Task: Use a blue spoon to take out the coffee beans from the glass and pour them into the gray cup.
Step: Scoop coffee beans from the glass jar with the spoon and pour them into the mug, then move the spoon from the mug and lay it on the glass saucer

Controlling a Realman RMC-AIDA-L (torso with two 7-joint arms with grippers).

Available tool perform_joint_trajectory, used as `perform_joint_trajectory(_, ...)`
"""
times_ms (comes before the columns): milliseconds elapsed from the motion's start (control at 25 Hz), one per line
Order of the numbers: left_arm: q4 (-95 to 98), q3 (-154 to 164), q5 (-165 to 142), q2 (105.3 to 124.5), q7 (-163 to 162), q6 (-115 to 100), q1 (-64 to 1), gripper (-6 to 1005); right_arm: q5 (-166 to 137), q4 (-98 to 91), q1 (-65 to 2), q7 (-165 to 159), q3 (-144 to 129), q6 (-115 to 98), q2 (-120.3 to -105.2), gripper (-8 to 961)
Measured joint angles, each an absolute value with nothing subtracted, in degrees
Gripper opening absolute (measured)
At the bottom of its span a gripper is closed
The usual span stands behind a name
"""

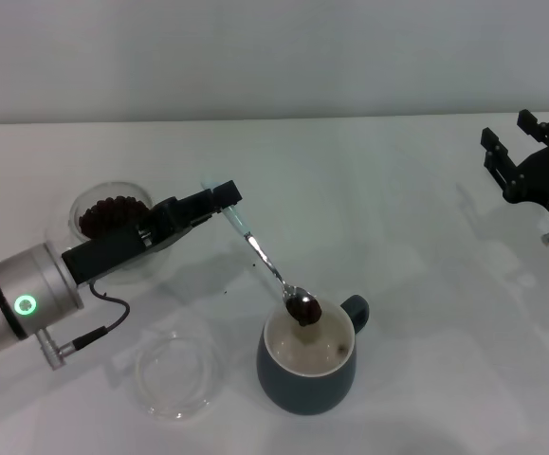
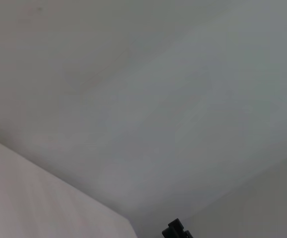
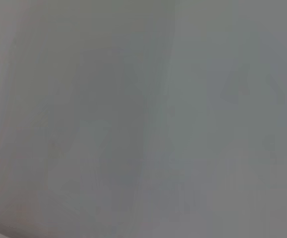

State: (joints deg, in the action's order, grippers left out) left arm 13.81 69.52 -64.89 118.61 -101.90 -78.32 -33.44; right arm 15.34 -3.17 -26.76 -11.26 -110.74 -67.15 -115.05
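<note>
In the head view my left gripper (image 1: 219,198) is shut on the pale handle of the blue spoon (image 1: 260,252). The spoon slopes down to the right, its metal bowl just over the rim of the gray cup (image 1: 307,365). A small heap of coffee beans (image 1: 305,308) sits in the spoon's bowl. One or two beans lie on the cup's cream inside. The glass (image 1: 113,220), full of beans, stands behind my left arm, partly hidden by it. My right gripper (image 1: 521,152) is parked at the far right edge, away from everything.
A flat clear round dish (image 1: 174,368) lies on the white table left of the gray cup. A few stray beans lie on the table near the spoon. Both wrist views show pale blank surface, the left one also a small black part at its bottom edge.
</note>
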Motion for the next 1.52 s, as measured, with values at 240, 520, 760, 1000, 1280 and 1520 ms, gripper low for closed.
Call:
perform_joint_trajectory(240,14.48,69.57,-66.13,118.63,-98.87,-78.18,-33.72,129,15.36,-3.17,-26.34,-11.26,-110.74,-66.99,-115.04,514)
perform_joint_trajectory(520,15.25,69.61,-67.46,118.72,-92.28,-78.26,-33.44,129,15.38,-3.11,-26.26,-10.96,-110.74,-66.96,-114.98,513)
perform_joint_trajectory(760,15.3,69.61,-68.1,118.61,-85.18,-79.3,-33.35,129,15.25,-3.07,-26.18,-10.93,-110.74,-66.96,-114.93,513)
perform_joint_trajectory(1000,15.99,70.06,-68.75,118.77,-79.06,-82.05,-33.63,129,15.03,-2.92,-26.19,-10.91,-110.74,-66.97,-114.86,514)
perform_joint_trajectory(1280,16.83,70.96,-67.78,119.0,-78.07,-83.44,-33.52,129,14.96,-2.79,-26.19,-10.9,-110.81,-66.98,-114.78,514)
perform_joint_trajectory(1520,17.8,70.56,-62.27,118.25,-85.08,-84.61,-31.29,129,14.94,-2.59,-26.13,-10.89,-110.77,-66.98,-114.7,513)
